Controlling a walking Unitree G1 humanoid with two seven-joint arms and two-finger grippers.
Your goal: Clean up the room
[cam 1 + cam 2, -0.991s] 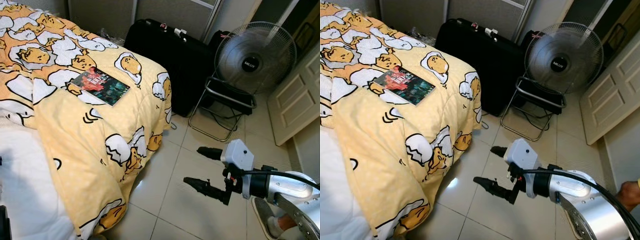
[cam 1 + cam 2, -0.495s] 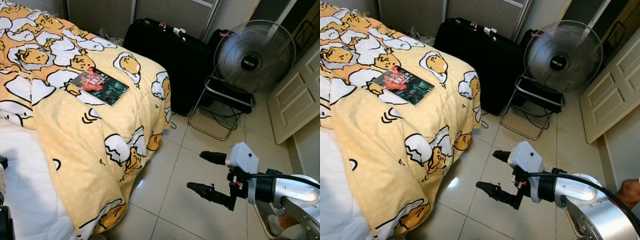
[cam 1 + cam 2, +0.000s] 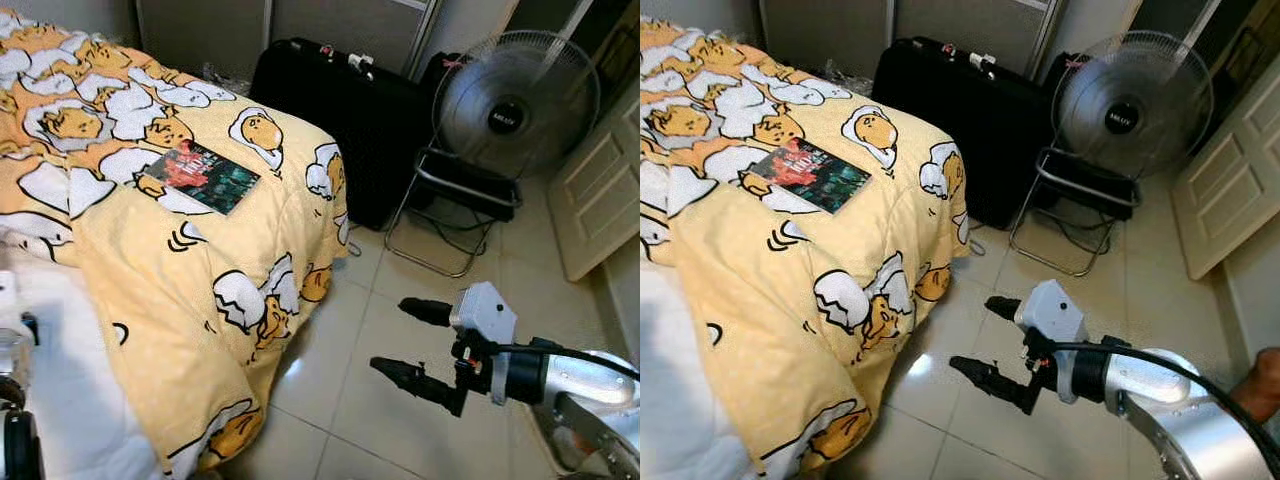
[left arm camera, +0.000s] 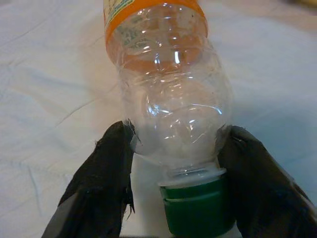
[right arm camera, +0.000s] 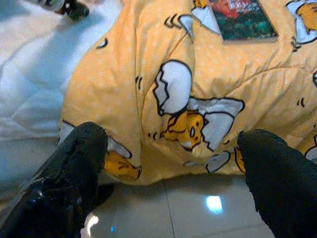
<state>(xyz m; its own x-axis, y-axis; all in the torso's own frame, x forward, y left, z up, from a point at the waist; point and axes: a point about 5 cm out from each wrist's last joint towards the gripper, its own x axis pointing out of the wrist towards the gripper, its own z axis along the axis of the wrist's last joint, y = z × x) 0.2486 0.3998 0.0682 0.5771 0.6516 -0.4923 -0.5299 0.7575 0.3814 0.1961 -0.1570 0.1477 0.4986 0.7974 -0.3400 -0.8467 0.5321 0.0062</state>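
Since the earlier frame the head camera has swung slightly, bringing the left arm's edge in over the white sheet (image 3: 60,400), while the right gripper (image 3: 410,340) hovers empty and wide open above the tiled floor (image 3: 340,400). In the left wrist view, the left gripper (image 4: 173,198) pinches a clear plastic bottle with orange label and green cap (image 4: 171,104) at its neck, evidently picked up as rubbish. In the right wrist view, the dark paperback book (image 5: 242,20) lies on the yellow cartoon-egg duvet (image 5: 173,84).

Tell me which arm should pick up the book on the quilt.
Right, probably. The right gripper is open and empty over the floor beside the bed, facing the quilt and book. The left gripper is already shut on a plastic bottle.
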